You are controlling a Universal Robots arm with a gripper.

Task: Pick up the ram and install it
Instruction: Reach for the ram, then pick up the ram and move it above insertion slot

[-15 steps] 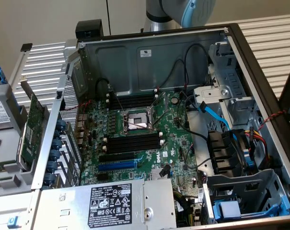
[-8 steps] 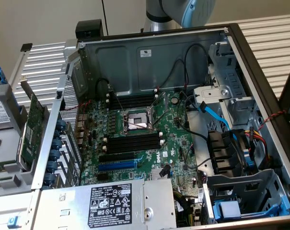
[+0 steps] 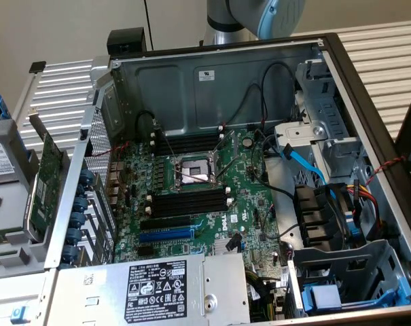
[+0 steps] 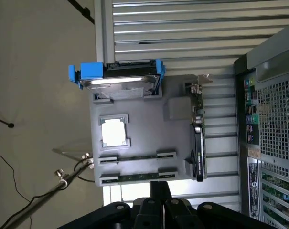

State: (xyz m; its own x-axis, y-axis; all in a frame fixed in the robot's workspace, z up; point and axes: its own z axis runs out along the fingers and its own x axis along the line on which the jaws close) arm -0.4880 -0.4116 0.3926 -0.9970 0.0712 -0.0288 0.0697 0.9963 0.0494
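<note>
So the black tool is hovering clenched with nothing in it, right over the edge of the grey plastic parts tray that's sitting on the slatted metal counter. The ram, a long thin green circuit-board stick, is lying in the tray slot nearest the tool tips (a second matching stick is lying in the next slot over). In the exterior view, the open metal computer case is showing its green motherboard and long black memory slots.
</note>
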